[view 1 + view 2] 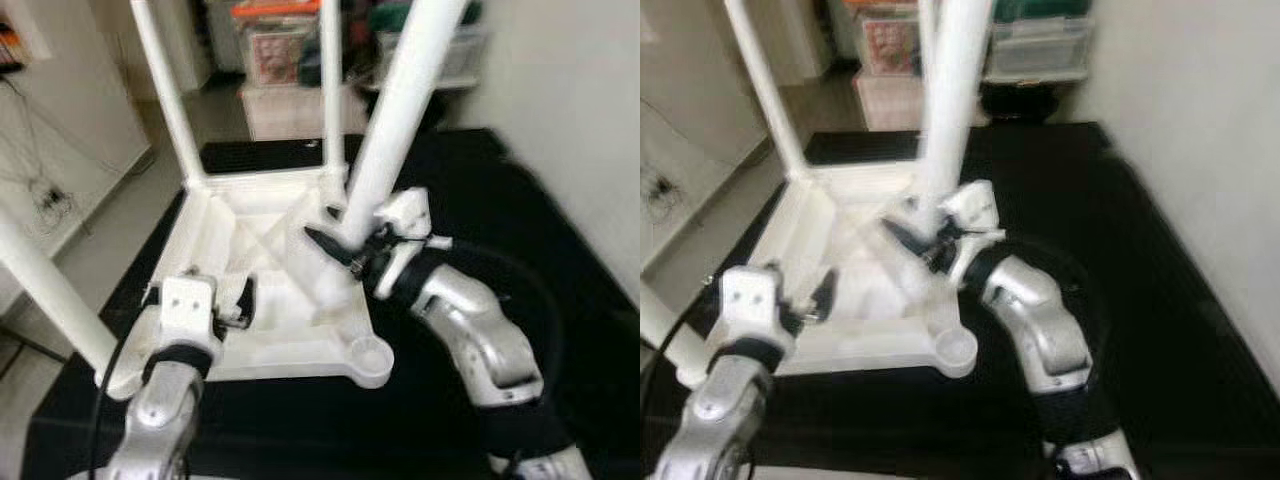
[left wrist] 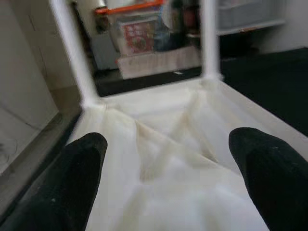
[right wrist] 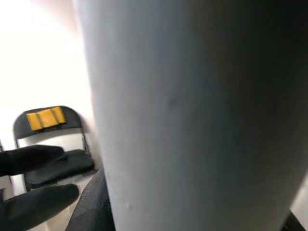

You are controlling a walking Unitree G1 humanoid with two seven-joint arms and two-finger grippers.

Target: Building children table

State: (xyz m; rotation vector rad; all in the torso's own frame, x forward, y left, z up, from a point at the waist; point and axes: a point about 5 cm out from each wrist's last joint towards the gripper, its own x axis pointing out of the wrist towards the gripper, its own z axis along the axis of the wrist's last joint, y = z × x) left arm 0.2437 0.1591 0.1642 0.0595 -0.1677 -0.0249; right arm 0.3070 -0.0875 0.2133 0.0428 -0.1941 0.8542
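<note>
**Robot grips fourth leg over upturned children's table**

At the centre of the frame, a white plastic tabletop [image 1: 262, 300] lies upside down on a black surface [image 1: 560, 270], its ribbed underside facing up. Two thin white legs already stand in its far corners: the back-left leg [image 1: 165, 95] at upper left and the back-right leg [image 1: 331, 95] just right of it. A third leg [image 1: 50, 290] rises from the near-left corner and runs out of the left edge of the frame. The near-right corner socket [image 1: 368, 355] is a bare round cup.

The right pincer [image 1: 345, 245], at centre, is clamped on a loose leg [image 1: 400, 110], a thick white tube slanting toward the upper right. Its lower end hangs over the right part of the tabletop, not far from the near-right socket; whether it touches the plastic cannot be told. The right wrist view has this tube close up, with a black folding chair [image 3: 53, 159] behind it.

The left pincer [image 1: 232, 303], at lower left, rests over the tabletop's near-left part with its fingers [image 2: 79, 183] spread wide, holding nothing. Storage boxes [image 1: 275, 45] blur in the background at the top.
</note>
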